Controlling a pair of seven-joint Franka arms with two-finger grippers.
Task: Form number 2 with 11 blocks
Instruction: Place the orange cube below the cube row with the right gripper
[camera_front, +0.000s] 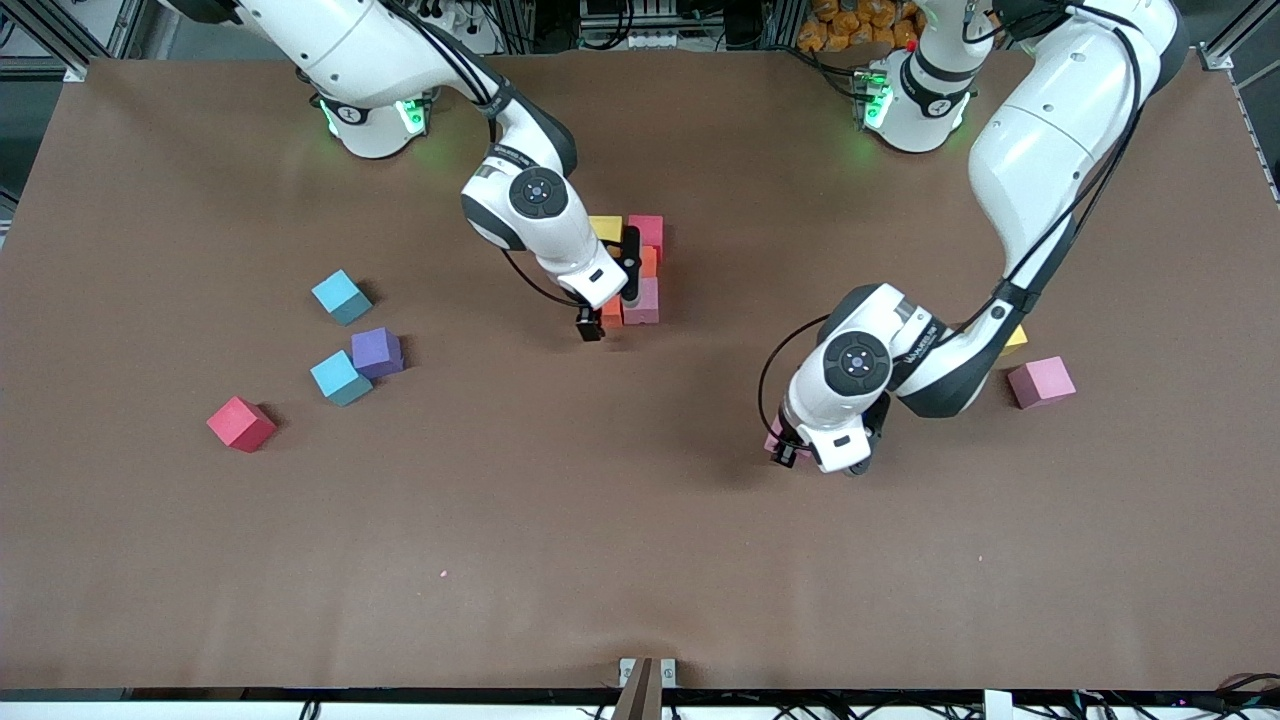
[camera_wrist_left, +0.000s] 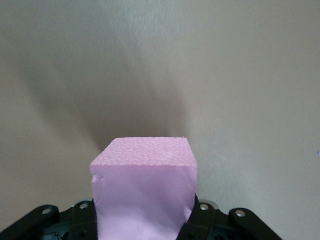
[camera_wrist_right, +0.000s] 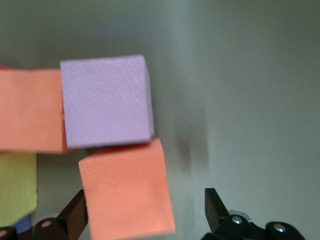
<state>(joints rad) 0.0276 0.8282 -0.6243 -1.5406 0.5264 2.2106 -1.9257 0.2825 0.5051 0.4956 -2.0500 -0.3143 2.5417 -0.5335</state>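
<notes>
Brown table (camera_front: 640, 560), bare near edge

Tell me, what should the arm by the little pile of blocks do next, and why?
Probably lift straight up and away. The right gripper stands open over the cluster of blocks, and an orange block sits between its fingers, resting against the purple block, so it looks released. Rising clear would avoid nudging it. Meanwhile the left gripper holds a pink block.
</notes>
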